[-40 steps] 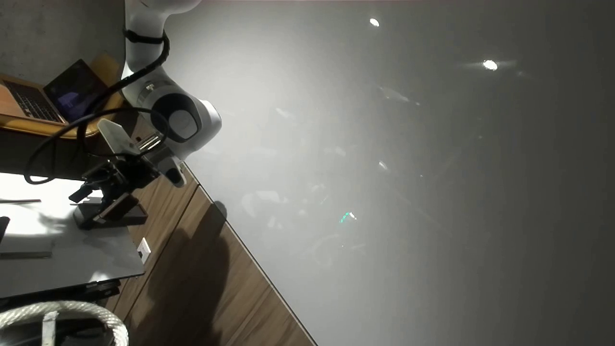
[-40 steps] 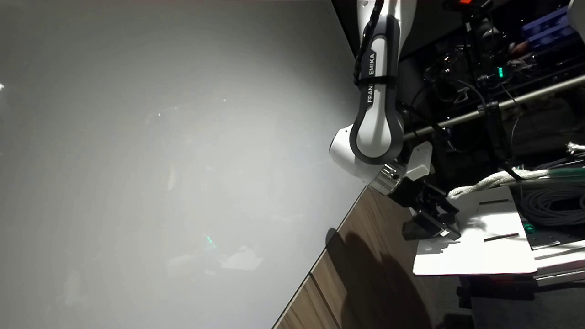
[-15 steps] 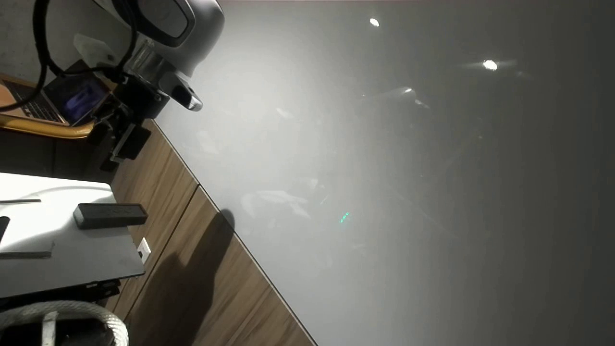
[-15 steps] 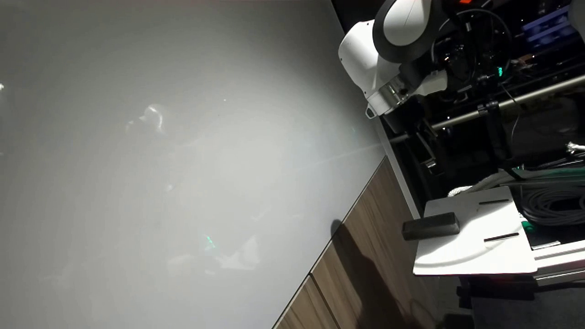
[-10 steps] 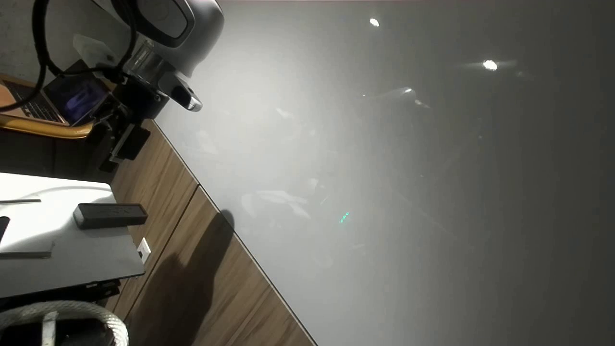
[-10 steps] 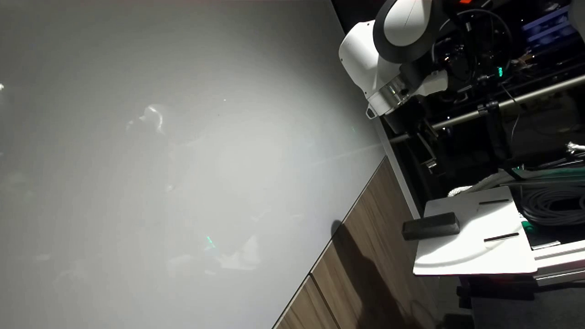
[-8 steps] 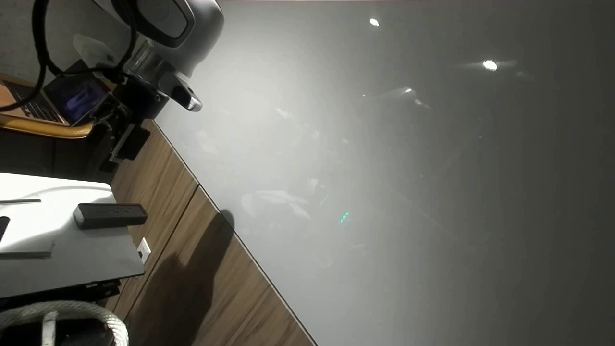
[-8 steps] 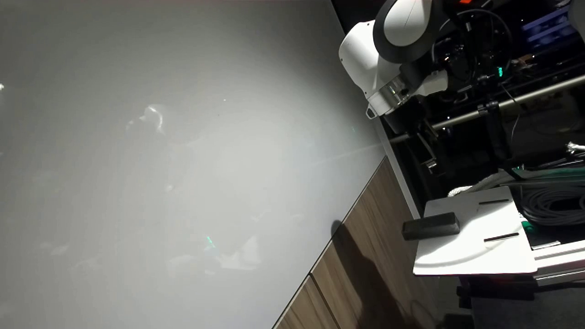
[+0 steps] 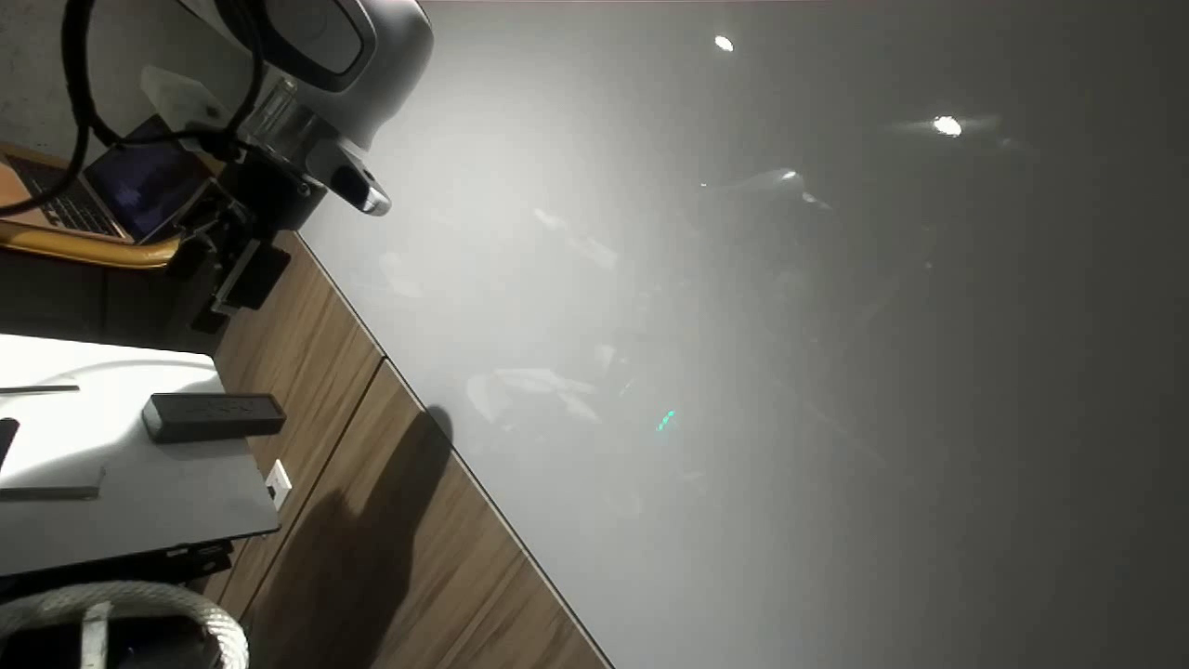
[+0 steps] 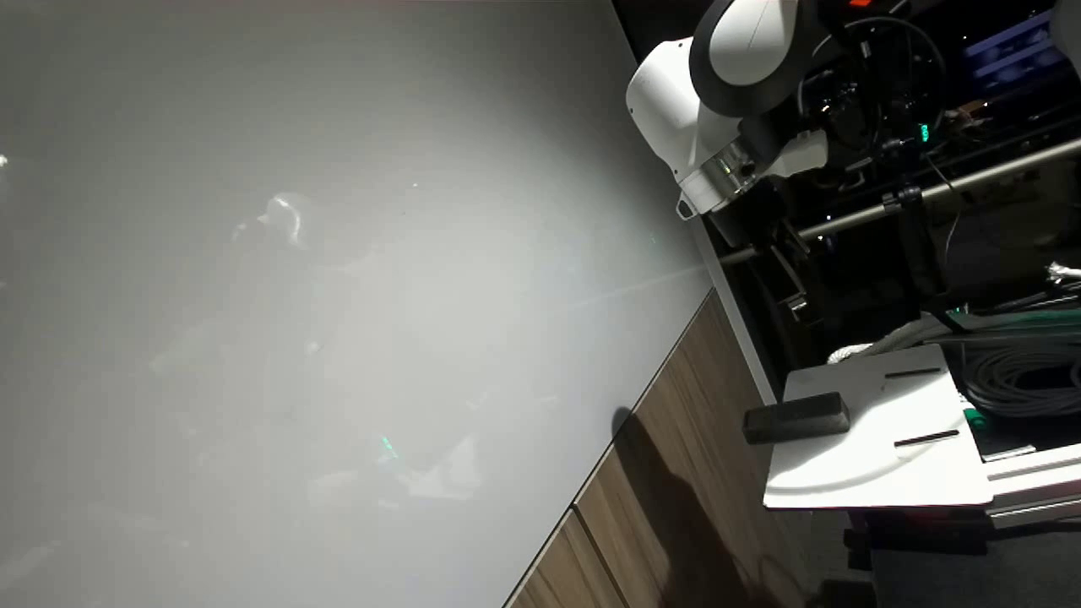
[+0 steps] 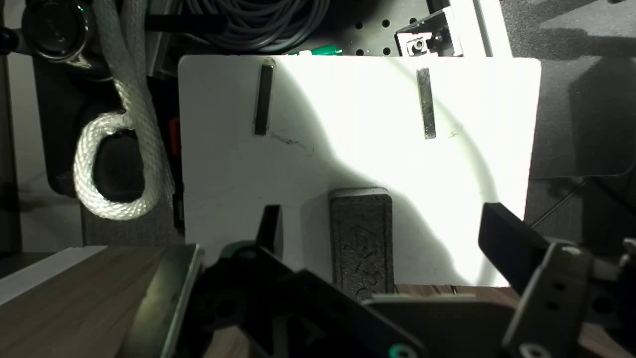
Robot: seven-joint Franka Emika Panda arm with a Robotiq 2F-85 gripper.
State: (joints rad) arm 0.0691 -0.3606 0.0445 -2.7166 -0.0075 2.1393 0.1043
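Gripper [image 11: 381, 226], its fingers [image 11: 512, 243] spread wide, is seen positioned above a white board [image 11: 238, 184], where a dark block [image 11: 361, 238] is laid, overhanging one edge, apart from the fingers.

white arm [image 10: 667, 105], black cable [image 9: 77, 65], silver collar [image 10: 716, 179], black tool [image 11: 381, 219]

We see a rough, matt dark block [image 11: 361, 238], a smooth, lightly scuffed white board [image 11: 223, 174], braided fibre rope [image 11: 117, 211], wood-grained panels [image 9: 316, 316] (timber or laminate, we cannot tell), a glossy, light-mirroring grey surface [image 9: 557, 325] and a matt black gripper [image 11: 390, 231].
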